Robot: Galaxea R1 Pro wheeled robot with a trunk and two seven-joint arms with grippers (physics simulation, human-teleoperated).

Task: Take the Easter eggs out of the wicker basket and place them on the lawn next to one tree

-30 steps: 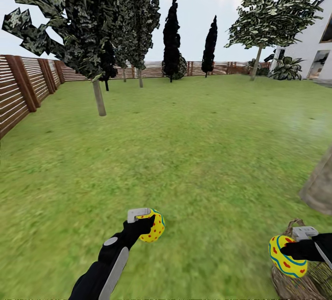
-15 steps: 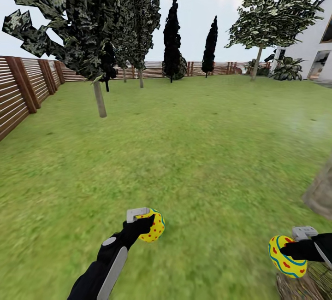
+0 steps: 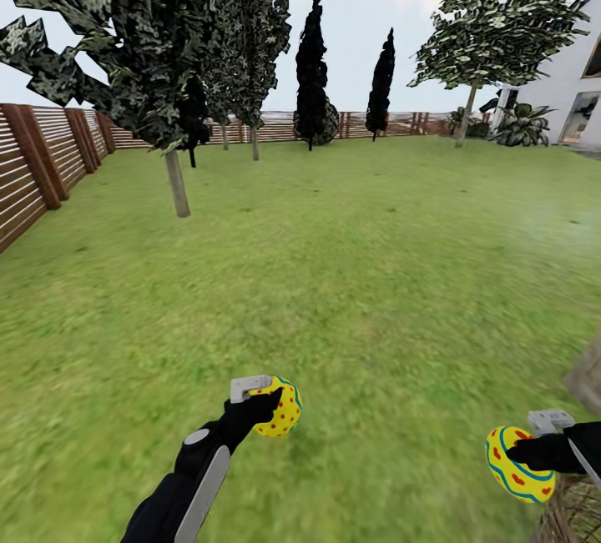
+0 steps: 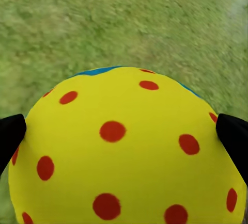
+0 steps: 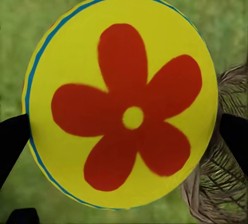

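Observation:
My left gripper point(image 3: 269, 406) is shut on a yellow Easter egg point(image 3: 282, 411) with red dots, held low over the lawn point(image 3: 351, 276). In the left wrist view this egg point(image 4: 124, 152) sits between the black fingertips point(image 4: 10, 136). My right gripper point(image 3: 522, 454) is shut on a second egg point(image 3: 517, 466) with blue zigzag bands; its end shows a red flower mark point(image 5: 124, 105). A corner of the wicker basket point(image 3: 576, 516) lies right below it, also seen as wicker basket point(image 5: 219, 182); its inside is hidden. A thick grey-brown tree trunk point(image 3: 589, 380) stands at the right edge.
A thin-trunked leafy tree point(image 3: 177, 184) stands ahead on the left, near the brown slatted fence point(image 3: 33, 159). Dark narrow trees point(image 3: 310, 76) line the far fence. The white house point(image 3: 568, 76) is at the far right. Open grass stretches ahead.
The whole view has shifted, so the camera moved: trunk and basket have slid toward the right and bottom edges. Both grippers keep their eggs in the same hold.

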